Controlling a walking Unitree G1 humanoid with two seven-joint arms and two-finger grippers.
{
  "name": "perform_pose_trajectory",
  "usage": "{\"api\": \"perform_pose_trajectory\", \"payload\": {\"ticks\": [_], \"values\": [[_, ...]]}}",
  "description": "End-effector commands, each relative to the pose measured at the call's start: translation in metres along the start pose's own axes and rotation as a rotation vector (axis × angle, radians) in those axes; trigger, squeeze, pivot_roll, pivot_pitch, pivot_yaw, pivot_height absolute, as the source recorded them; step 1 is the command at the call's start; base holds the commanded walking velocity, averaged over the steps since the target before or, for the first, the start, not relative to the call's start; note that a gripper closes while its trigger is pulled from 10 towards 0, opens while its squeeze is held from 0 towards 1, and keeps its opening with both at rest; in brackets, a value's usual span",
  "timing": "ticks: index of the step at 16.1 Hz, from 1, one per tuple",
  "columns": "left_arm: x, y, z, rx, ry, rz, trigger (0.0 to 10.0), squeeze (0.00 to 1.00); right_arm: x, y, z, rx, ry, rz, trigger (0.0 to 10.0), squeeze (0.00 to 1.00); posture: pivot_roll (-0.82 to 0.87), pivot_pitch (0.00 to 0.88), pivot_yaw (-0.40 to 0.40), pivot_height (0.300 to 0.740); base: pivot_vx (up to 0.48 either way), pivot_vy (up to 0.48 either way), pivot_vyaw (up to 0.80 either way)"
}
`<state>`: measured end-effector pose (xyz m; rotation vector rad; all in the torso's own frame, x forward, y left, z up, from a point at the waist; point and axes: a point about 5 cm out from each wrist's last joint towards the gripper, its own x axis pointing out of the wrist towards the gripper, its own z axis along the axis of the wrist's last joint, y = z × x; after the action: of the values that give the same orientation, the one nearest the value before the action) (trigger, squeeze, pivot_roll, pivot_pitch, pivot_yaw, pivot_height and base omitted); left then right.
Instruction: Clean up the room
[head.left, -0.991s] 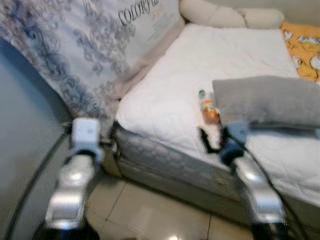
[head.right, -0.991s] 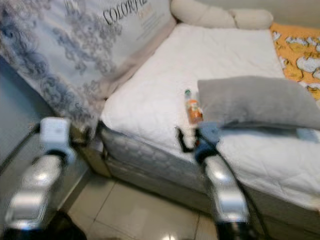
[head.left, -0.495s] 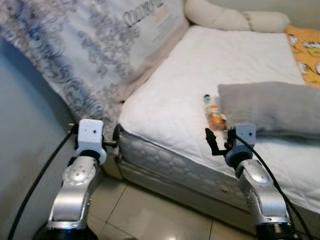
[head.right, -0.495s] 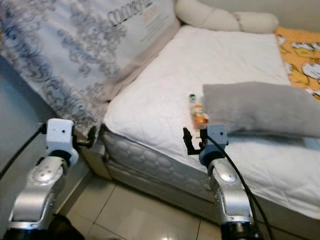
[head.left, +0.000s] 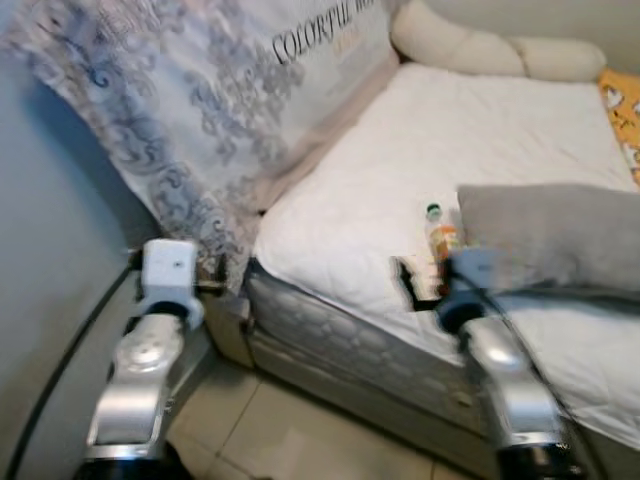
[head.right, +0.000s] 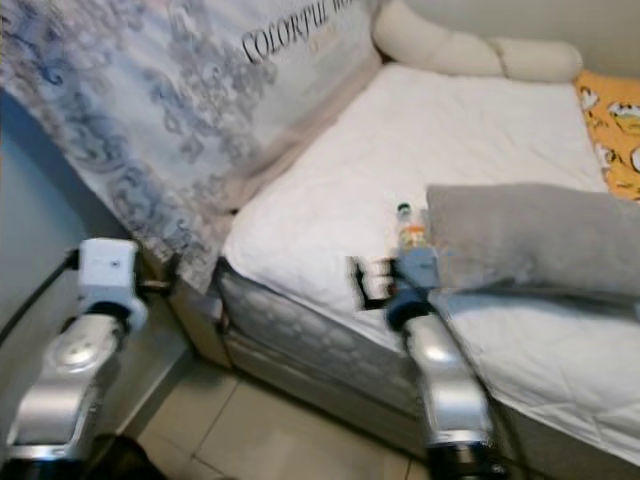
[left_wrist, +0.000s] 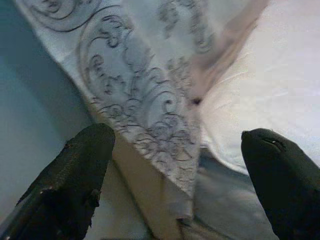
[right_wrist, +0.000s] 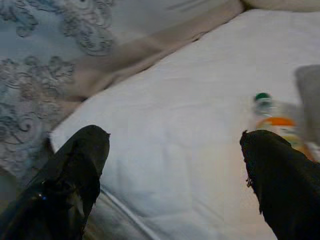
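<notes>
While blurred in head views: bottle (right_wrist: 274, 121) lying on mattress (head.left: 370, 190), touching grey pillow (head.left: 550, 235). Right gripper (right_wrist: 175, 172) spread wide just short of it. Left gripper (left_wrist: 185, 175) spread, near patterned sheet (left_wrist: 150, 95).

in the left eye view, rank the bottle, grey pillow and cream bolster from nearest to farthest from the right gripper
From the right gripper:
1. bottle, just beyond it near the bed's edge.
2. grey pillow, off to its right.
3. cream bolster, at the far head of the bed.
</notes>
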<state>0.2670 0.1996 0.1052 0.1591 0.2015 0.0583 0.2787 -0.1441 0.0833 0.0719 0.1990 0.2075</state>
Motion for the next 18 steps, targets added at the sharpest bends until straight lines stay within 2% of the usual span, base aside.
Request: {"api": "perform_pose_trajectory", "payload": {"ticks": [1,6,8,14,18], "values": [[0.001,-0.0061,0.0026,-0.005,-0.007,-0.02,10.0,0.0,-0.0015,-0.011,0.0057,-0.008,-0.012,-0.033,10.0,0.0,-0.03,0.0,0.047,0.74,0.345,0.0,0.0],[0.0024,-0.0086,0.0027,-0.016,-0.009,-0.019,10.0,0.0,-0.0009,-0.0133,0.0065,-0.004,-0.001,-0.025,10.0,0.0,-0.03,0.0,0.035,0.74,0.356,0.0,0.0],[0.0032,-0.0103,0.0029,-0.022,-0.011,-0.02,10.0,0.0,-0.0007,-0.0159,0.0077,-0.015,-0.004,-0.03,10.0,0.0,-0.04,0.0,0.032,0.74,0.375,0.0,-0.8],[0.0041,-0.0119,0.0027,-0.022,-0.016,-0.022,10.0,0.0,-0.001,-0.018,0.0082,-0.025,-0.001,-0.031,10.0,0.0,-0.04,0.0,0.03,0.74,0.381,0.0,0.0],[-0.002,-0.0118,0.0029,0.006,-0.021,-0.025,10.0,0.0,-0.0074,-0.0189,0.0076,-0.035,0.023,-0.006,10.0,0.0,-0.03,0.0,0.021,0.74,0.273,0.0,0.0]]}}
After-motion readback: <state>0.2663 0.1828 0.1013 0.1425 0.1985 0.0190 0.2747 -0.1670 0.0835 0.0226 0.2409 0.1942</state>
